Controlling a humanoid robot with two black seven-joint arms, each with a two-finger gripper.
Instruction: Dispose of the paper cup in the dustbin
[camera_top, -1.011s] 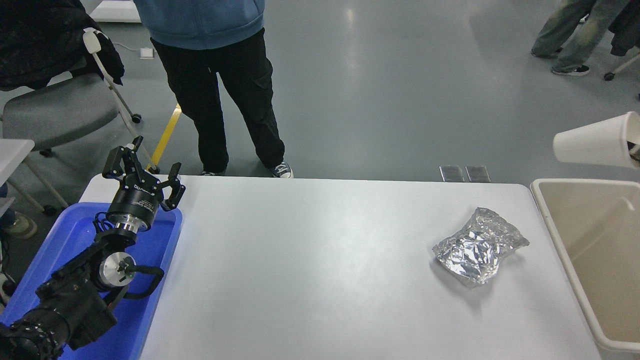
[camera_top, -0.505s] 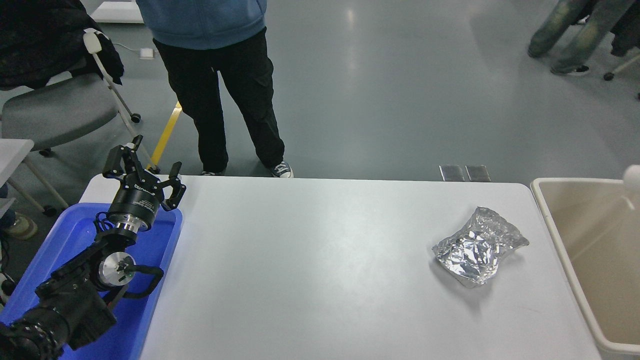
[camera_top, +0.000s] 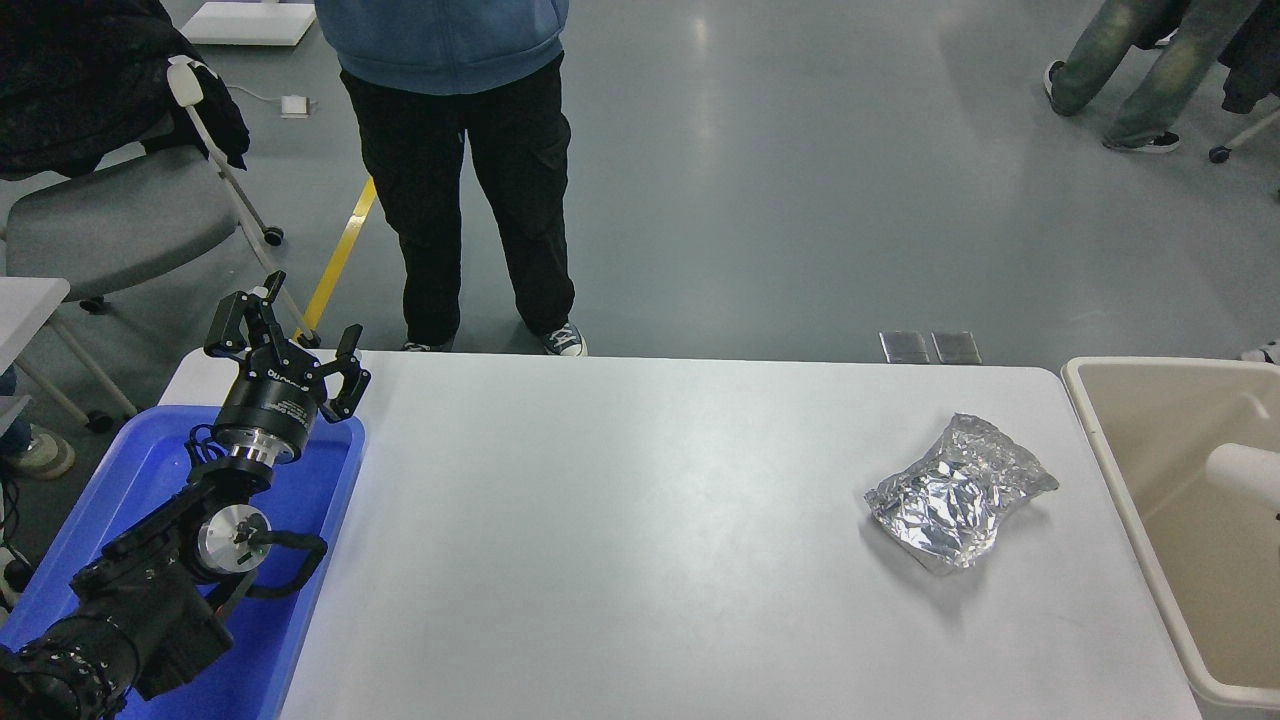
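Observation:
The white paper cup (camera_top: 1243, 478) is held on its side over the beige dustbin (camera_top: 1110, 455) at the right edge of the picture, partly cut off by the frame. My right gripper holds it. My right gripper is out of view. My left gripper (camera_top: 285, 338) is parked at the lower left over the blue tray, its fingers spread open and empty.
A crumpled silver foil bag (camera_top: 958, 491) lies on the white table (camera_top: 640, 540) right of centre, near the bin. A blue tray (camera_top: 150, 480) sits at the table's left end. A person in a blue top stands at the far side; a chair stands at far left.
The cup, held high over the bin at the right edge one second ago, has been lowered toward the bin. The right gripper has left the view. The person shifted slightly right.

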